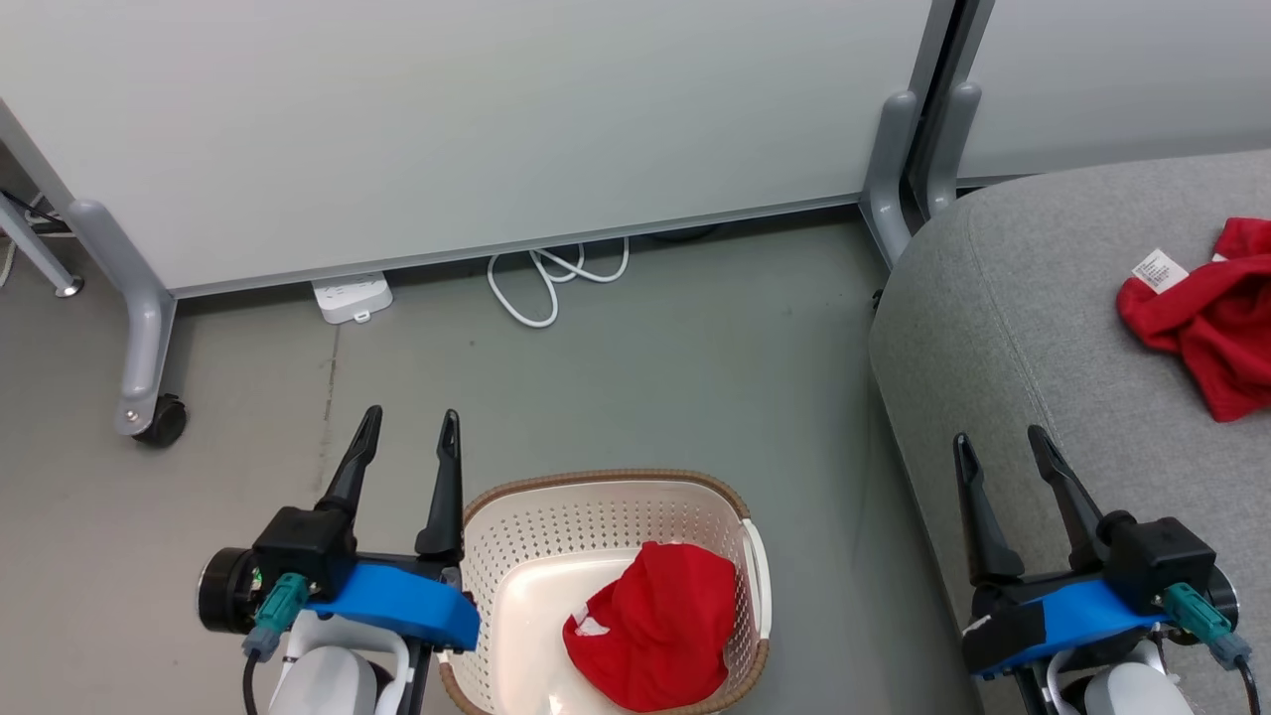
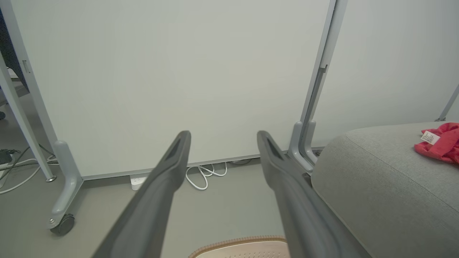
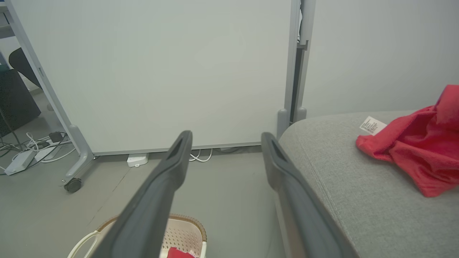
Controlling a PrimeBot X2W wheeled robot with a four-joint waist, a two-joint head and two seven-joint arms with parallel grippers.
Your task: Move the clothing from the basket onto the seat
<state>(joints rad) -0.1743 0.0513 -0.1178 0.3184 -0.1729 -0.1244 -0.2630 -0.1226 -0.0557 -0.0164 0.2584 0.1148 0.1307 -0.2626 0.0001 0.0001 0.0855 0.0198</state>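
The left tool (image 1: 411, 417) has its two long dark tapered fingers spread wide with nothing between them, just left of the basket (image 1: 556, 526). The right tool (image 1: 998, 437) is spread and bare too, over the near left edge of the seat (image 1: 993, 328). All four fingers point far, toward the partition (image 1: 496, 129).

The basket is cream perforated plastic with a brown woven-look rim, standing on the smooth grey floor (image 1: 645, 377). A red garment (image 1: 655, 636) lies bunched in its right half, soft and creased, slightly longer from near to far, with a white patch at its left edge.

The seat to the right is grey woven fabric with a rounded corner and a seam. On it, far right, lies the second garment (image 1: 1211, 318), crumpled, its white tag at the far left end.

The left wrist view catches only the basket's far rim (image 2: 240, 239) between the left tool's (image 2: 223, 135) fingers. The right wrist view, past the right tool (image 3: 226, 135), shows a sliver of red (image 3: 179, 253) inside the basket.

Farthest, a looped white cable (image 1: 546, 283) lies under the matte partition.
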